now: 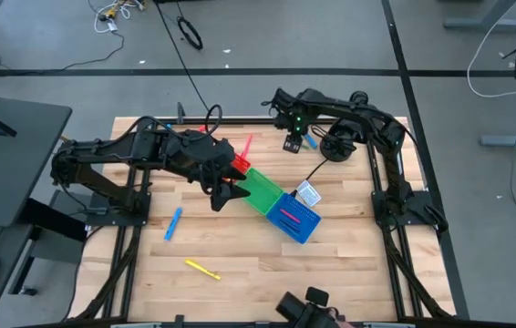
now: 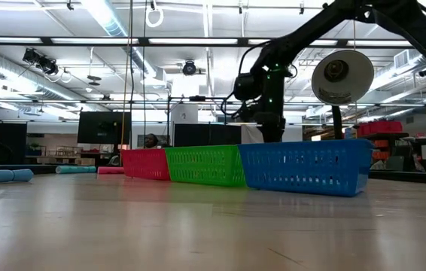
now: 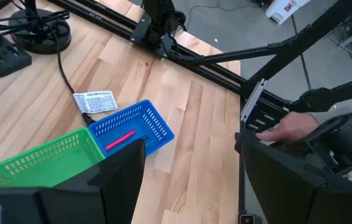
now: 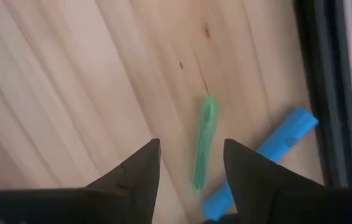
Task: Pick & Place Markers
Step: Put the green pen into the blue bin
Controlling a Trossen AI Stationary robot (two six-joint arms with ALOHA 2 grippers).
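Observation:
Three square bins stand in a slanting row: red (image 1: 240,164), green (image 1: 263,189) and blue (image 1: 299,219). A pink marker (image 3: 120,139) lies inside the blue bin. My right gripper (image 4: 191,167) hovers open near the table's far edge, its fingers on either side of a green marker (image 4: 204,140) lying on the wood; a blue marker (image 4: 269,155) lies beside it. My left gripper (image 3: 191,180) is open and holds nothing, above the table beside the red and green bins (image 1: 226,189). Loose on the table are a blue marker (image 1: 174,223), a yellow marker (image 1: 201,270) and a pink marker (image 1: 246,146).
A white printed card (image 1: 307,192) lies by the blue bin's far side. A round black stand with a cable (image 1: 335,146) sits near the right arm. A person's hand (image 3: 288,127) shows beyond the table's edge. Bare wood lies toward the near edge.

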